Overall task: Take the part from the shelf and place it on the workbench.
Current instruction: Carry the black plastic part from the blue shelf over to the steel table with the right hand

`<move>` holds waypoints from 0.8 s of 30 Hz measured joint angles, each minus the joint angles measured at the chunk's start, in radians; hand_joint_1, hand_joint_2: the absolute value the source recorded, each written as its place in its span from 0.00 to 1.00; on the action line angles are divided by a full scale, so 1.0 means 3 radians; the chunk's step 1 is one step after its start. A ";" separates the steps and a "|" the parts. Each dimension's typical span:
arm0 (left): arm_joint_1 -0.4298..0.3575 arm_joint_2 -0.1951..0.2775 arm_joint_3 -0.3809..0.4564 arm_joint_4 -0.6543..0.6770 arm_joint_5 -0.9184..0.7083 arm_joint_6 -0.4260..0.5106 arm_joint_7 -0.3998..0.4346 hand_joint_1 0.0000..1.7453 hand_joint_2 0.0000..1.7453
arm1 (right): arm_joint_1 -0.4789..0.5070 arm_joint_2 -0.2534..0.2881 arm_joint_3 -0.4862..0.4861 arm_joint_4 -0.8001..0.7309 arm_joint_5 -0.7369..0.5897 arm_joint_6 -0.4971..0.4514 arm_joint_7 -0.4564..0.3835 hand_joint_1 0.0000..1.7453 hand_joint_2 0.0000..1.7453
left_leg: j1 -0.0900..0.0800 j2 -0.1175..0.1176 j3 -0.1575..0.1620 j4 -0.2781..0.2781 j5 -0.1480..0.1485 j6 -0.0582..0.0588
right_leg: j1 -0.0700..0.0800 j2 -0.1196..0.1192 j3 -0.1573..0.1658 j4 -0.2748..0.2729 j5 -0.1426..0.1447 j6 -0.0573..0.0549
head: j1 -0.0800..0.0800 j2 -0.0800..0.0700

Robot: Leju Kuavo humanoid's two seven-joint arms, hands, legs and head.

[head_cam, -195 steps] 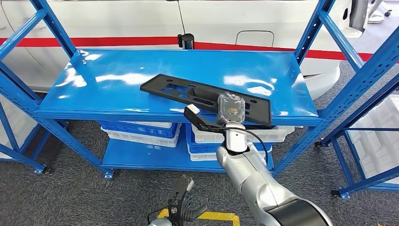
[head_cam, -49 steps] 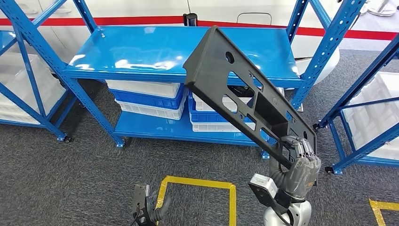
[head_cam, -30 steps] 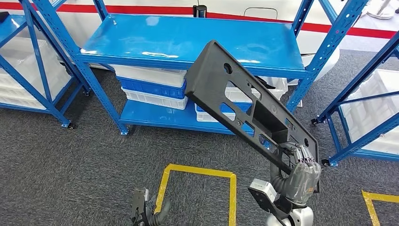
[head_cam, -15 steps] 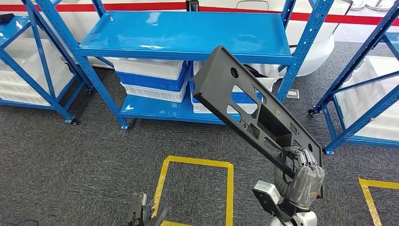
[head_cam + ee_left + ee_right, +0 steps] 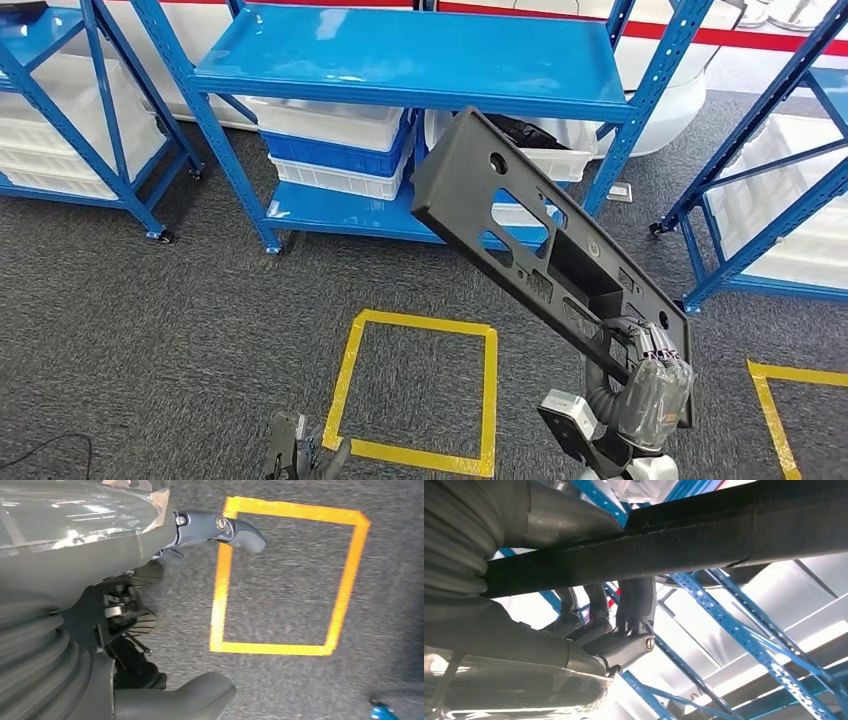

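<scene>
Black plastic part [image 5: 545, 235], long and perforated: we hold it by its near end in our right hand [image 5: 655, 385], fingers [image 5: 636, 605] wrapped around its edge, the far end tilted up in front of the blue shelf [image 5: 410, 55]. Left hand [image 5: 295, 462]: hangs low over grey carpet, fingers apart, nothing in it. Yellow tape square [image 5: 420, 385] marks the floor between both hands. White and blue bins [image 5: 335, 150] sit under the shelf.
</scene>
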 joint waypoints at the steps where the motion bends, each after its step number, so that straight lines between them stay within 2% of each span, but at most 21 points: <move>1: 0.0003 0.0000 0.0009 0.0000 0.0001 0.0000 -0.0002 0.00 1.00 | 0.0002 -0.0001 0.0000 0.0000 -0.0002 0.0000 0.0000 1.00 1.00 | 0.0004 0.0002 -0.0052 0.0018 0.0028 -0.0012 | -0.0006 0.0000 0.0131 -0.0129 0.0083 0.0038 | 0.0000 0.0000; 2: 0.0004 -0.0001 0.0018 0.0000 0.0001 0.0000 -0.0004 0.00 1.00 | 0.0003 -0.0001 0.0001 0.0000 -0.0003 0.0000 0.0000 1.00 1.00 | 0.0006 0.0001 -0.0098 0.0045 0.0048 -0.0027 | -0.0017 0.0000 0.0299 -0.0357 0.0128 0.0060 | 0.0002 0.0000; 3: 0.0004 -0.0002 0.0027 0.0000 0.0001 0.0000 -0.0007 0.00 1.00 | 0.0003 0.0000 0.0003 0.0000 -0.0002 0.0000 0.0000 1.00 1.00 | 0.0004 -0.0001 -0.0141 0.0076 0.0065 -0.0045 | -0.0014 0.0004 0.0481 -0.0616 0.0125 0.0059 | 0.0005 0.0000; 4: 0.0004 -0.0003 0.0034 0.0000 0.0002 0.0000 -0.0011 0.00 1.00 | 0.0005 0.0001 0.0006 0.0000 -0.0001 0.0000 0.0000 1.00 1.00 | -0.0001 -0.0002 -0.0171 0.0103 0.0082 -0.0064 | -0.0011 0.0008 0.0607 -0.0817 0.0100 0.0039 | 0.0003 0.0000; 5: 0.0005 -0.0001 0.0039 0.0000 0.0002 0.0000 -0.0016 0.00 1.00 | 0.0007 0.0001 0.0009 -0.0001 -0.0001 0.0000 0.0000 1.00 1.00 | -0.0007 -0.0003 -0.0190 0.0122 0.0099 -0.0078 | -0.0004 0.0012 0.0670 -0.0938 0.0060 0.0014 | 0.0003 0.0000; 6: 0.0007 0.0000 0.0041 0.0000 0.0002 0.0000 -0.0019 0.00 1.00 | 0.0009 0.0001 0.0011 -0.0001 -0.0001 -0.0001 0.0000 1.00 1.00 | -0.0010 -0.0005 -0.0201 0.0131 0.0118 -0.0091 | 0.0008 0.0014 0.0685 -0.0977 0.0047 -0.0012 | -0.0001 0.0000; 7: 0.0011 0.0003 0.0043 0.0001 0.0002 -0.0001 -0.0021 0.00 1.00 | 0.0011 0.0001 0.0012 -0.0001 -0.0001 -0.0001 0.0000 1.00 1.00 | -0.0007 -0.0008 -0.0205 0.0134 0.0136 -0.0102 | -0.0003 0.0011 0.0657 -0.0968 0.0062 -0.0039 | -0.0008 0.0000; 8: 0.0015 0.0004 0.0045 0.0002 0.0002 -0.0001 -0.0021 0.00 1.00 | 0.0011 0.0001 0.0013 -0.0001 -0.0001 -0.0001 0.0000 1.00 1.00 | 0.0000 -0.0013 -0.0219 0.0152 0.0112 -0.0114 | -0.0011 0.0005 0.0639 -0.0967 0.0080 -0.0068 | -0.0008 0.0000; 9: 0.0020 0.0005 0.0047 0.0003 0.0002 -0.0001 -0.0022 0.00 1.00 | 0.0011 0.0001 0.0017 -0.0001 -0.0001 -0.0001 0.0000 1.00 1.00 | 0.0008 -0.0019 -0.0244 0.0210 0.0034 -0.0133 | -0.0020 -0.0001 0.0625 -0.0966 0.0105 -0.0106 | -0.0014 0.0000; 11: 0.0028 0.0008 0.0050 0.0004 0.0002 -0.0002 -0.0022 0.00 1.00 | 0.0010 0.0002 0.0024 -0.0001 -0.0002 0.0000 0.0000 1.00 1.00 | 0.0026 -0.0028 -0.0339 0.0514 -0.0278 -0.0175 | -0.0024 -0.0010 0.0575 -0.0965 0.0167 -0.0164 | -0.0023 0.0000; 12: 0.0030 0.0009 0.0053 0.0004 0.0001 -0.0003 -0.0023 0.00 1.00 | 0.0011 0.0002 0.0026 -0.0001 -0.0002 0.0000 0.0000 1.00 1.00 | 0.0033 -0.0029 -0.0394 0.0736 -0.0437 -0.0191 | -0.0020 -0.0011 0.0542 -0.0962 0.0197 -0.0174 | -0.0028 0.0000; 13: 0.0031 0.0010 0.0056 0.0005 0.0001 -0.0006 -0.0023 0.00 1.00 | 0.0012 0.0002 0.0027 -0.0001 -0.0003 0.0000 0.0000 1.00 1.00 | 0.0040 -0.0028 -0.0433 0.0937 -0.0537 -0.0201 | -0.0017 -0.0012 0.0503 -0.0957 0.0225 -0.0173 | -0.0029 0.0000; 14: 0.0033 0.0011 0.0059 0.0006 0.0000 -0.0008 -0.0023 0.00 1.00 | 0.0013 0.0002 0.0027 0.0000 -0.0003 0.0000 0.0000 1.00 1.00 | 0.0043 -0.0028 -0.0432 0.1057 -0.0563 -0.0204 | -0.0014 -0.0013 0.0466 -0.0950 0.0250 -0.0169 | -0.0029 0.0000; 15: 0.0034 0.0013 0.0062 0.0006 0.0000 -0.0012 -0.0023 0.00 1.00 | 0.0014 0.0001 0.0027 0.0000 -0.0005 0.0000 0.0000 1.00 1.00 | 0.0044 -0.0028 -0.0376 0.1062 -0.0523 -0.0198 | -0.0012 -0.0013 0.0432 -0.0942 0.0270 -0.0162 | -0.0030 0.0000; 16: 0.0035 0.0016 0.0063 0.0007 -0.0001 -0.0015 -0.0023 0.00 1.00 | 0.0014 0.0001 0.0028 0.0000 -0.0010 0.0000 0.0000 1.00 1.00 | 0.0044 -0.0030 -0.0254 0.0932 -0.0440 -0.0184 | -0.0010 -0.0013 0.0403 -0.0934 0.0286 -0.0154 | -0.0030 0.0000; 17: 0.0035 0.0020 0.0065 0.0007 -0.0001 -0.0017 -0.0025 0.00 1.00 | 0.0014 0.0001 0.0029 0.0000 -0.0015 0.0000 0.0000 1.00 1.00 | 0.0040 -0.0034 -0.0088 0.0711 -0.0359 -0.0159 | -0.0008 -0.0012 0.0383 -0.0928 0.0302 -0.0147 | -0.0030 0.0000; 19: 0.0029 0.0028 0.0076 0.0008 0.0000 -0.0020 -0.0032 0.00 1.00 | 0.0010 0.0001 0.0034 0.0000 -0.0026 -0.0001 0.0000 1.00 1.00 | 0.0022 -0.0043 0.0208 0.0258 -0.0298 -0.0110 | 0.0001 -0.0011 0.0352 -0.0921 0.0338 -0.0113 | -0.0027 0.0000; 20: 0.0027 0.0031 0.0084 0.0008 0.0002 -0.0020 -0.0037 0.00 1.00 | 0.0007 0.0001 0.0038 0.0001 -0.0029 -0.0001 0.0000 1.00 1.00 | 0.0007 -0.0047 0.0276 0.0134 -0.0302 -0.0091 | 0.0001 -0.0012 0.0340 -0.0921 0.0359 -0.0091 | -0.0027 0.0000; 21: 0.0026 0.0033 0.0094 0.0008 0.0003 -0.0020 -0.0041 0.00 1.00 | 0.0004 0.0001 0.0042 0.0002 -0.0030 -0.0001 0.0000 1.00 1.00 | -0.0007 -0.0047 0.0291 0.0082 -0.0308 -0.0077 | -0.0003 -0.0014 0.0327 -0.0924 0.0382 -0.0061 | -0.0027 0.0000; 23: 0.0028 0.0035 0.0114 0.0008 0.0009 -0.0019 -0.0048 0.00 1.00 | 0.0002 0.0001 0.0045 0.0005 -0.0027 -0.0001 0.0000 1.00 1.00 | -0.0017 -0.0038 0.0265 0.0044 -0.0249 -0.0043 | -0.0009 -0.0013 0.0300 -0.0927 0.0406 -0.0008 | -0.0029 0.0000; 24: 0.0026 0.0035 0.0123 0.0008 0.0011 -0.0019 -0.0051 0.00 1.00 | -0.0001 0.0000 0.0045 0.0007 -0.0025 -0.0001 0.0000 1.00 1.00 | -0.0013 -0.0031 0.0245 0.0022 -0.0208 -0.0016 | -0.0004 -0.0011 0.0268 -0.0886 0.0364 -0.0001 | -0.0023 0.0000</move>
